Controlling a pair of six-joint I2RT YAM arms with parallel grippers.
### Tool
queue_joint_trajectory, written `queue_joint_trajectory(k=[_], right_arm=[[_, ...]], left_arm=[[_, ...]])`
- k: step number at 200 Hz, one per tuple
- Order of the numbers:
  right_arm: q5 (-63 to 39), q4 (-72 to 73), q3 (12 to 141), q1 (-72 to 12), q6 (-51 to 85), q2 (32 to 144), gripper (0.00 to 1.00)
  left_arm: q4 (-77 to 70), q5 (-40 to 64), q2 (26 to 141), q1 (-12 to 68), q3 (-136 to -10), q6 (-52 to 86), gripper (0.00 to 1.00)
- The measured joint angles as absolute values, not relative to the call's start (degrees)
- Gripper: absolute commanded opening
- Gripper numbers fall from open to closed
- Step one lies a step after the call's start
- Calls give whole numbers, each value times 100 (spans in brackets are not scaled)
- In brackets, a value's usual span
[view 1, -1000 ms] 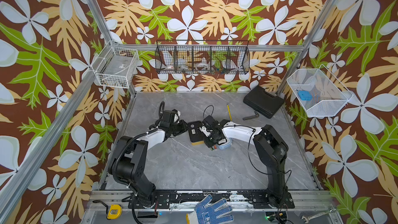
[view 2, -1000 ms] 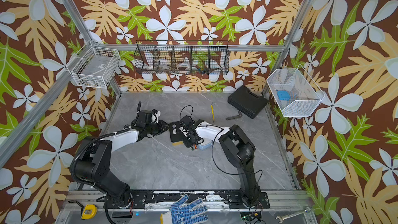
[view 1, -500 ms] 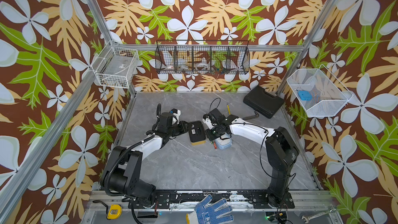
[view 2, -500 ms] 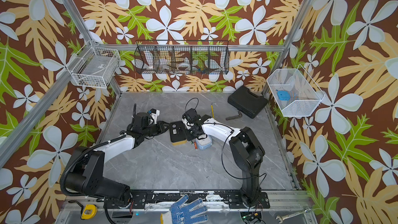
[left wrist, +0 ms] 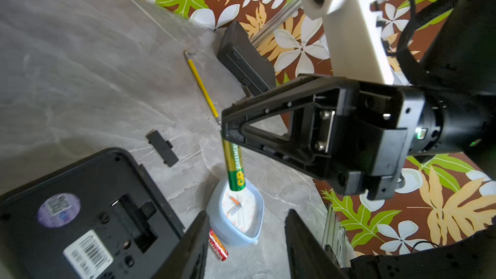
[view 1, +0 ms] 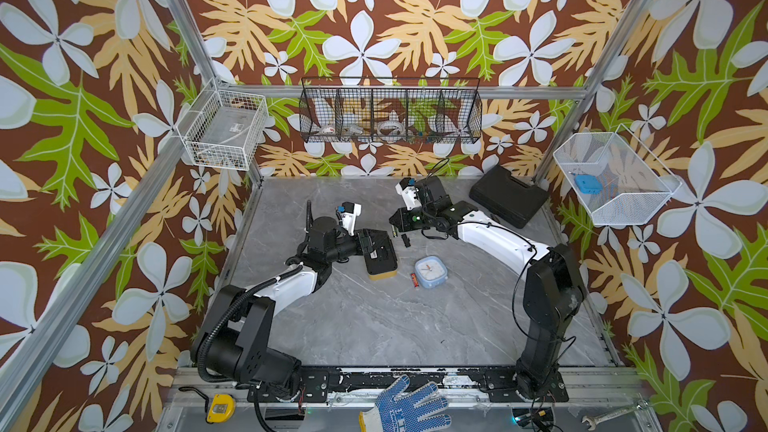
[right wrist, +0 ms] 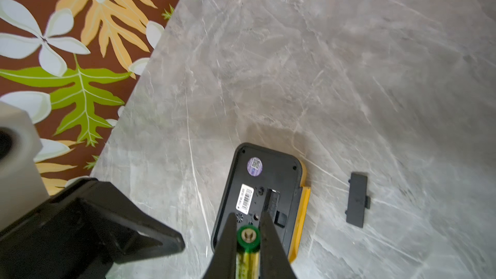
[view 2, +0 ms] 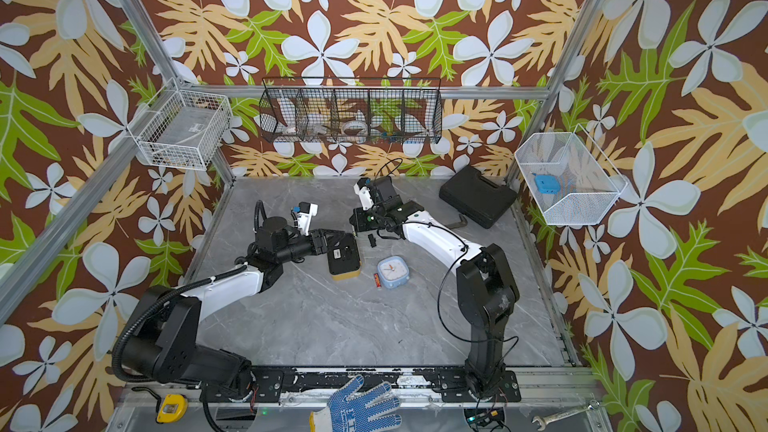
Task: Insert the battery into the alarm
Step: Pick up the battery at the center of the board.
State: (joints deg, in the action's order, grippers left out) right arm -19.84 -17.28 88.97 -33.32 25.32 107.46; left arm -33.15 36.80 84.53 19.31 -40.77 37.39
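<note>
Near the black alarm (right wrist: 268, 175), right claw (right wrist: 248, 224) clamped on green battery (right wrist: 247, 237) — left claw (left wrist: 247, 212) parted, empty

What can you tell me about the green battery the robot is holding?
The battery is a slim cylinder in a shiny green and gold wrapper with GP Greencell lettering. The right wrist view shows a green ring around a silvery metal cap at one end. The right end effector pinches it near that end between two black fingers, leaving the rest sticking out. It hangs over the grey table, apparently touching only those fingers.
</note>
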Motion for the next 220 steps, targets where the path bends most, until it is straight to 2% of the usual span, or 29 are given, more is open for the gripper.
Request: queue_joint_trajectory(k=[90,220], right_arm=[[-2239,-1125,8475,-3343,3124,10433,12],[-2272,-952,8412,-3369,3264,10388,12]], left_arm=[[-3041,3531,8993,2112,-4689,3651,49],[-2790,3522,9118,2209,-4945,3590,21]])
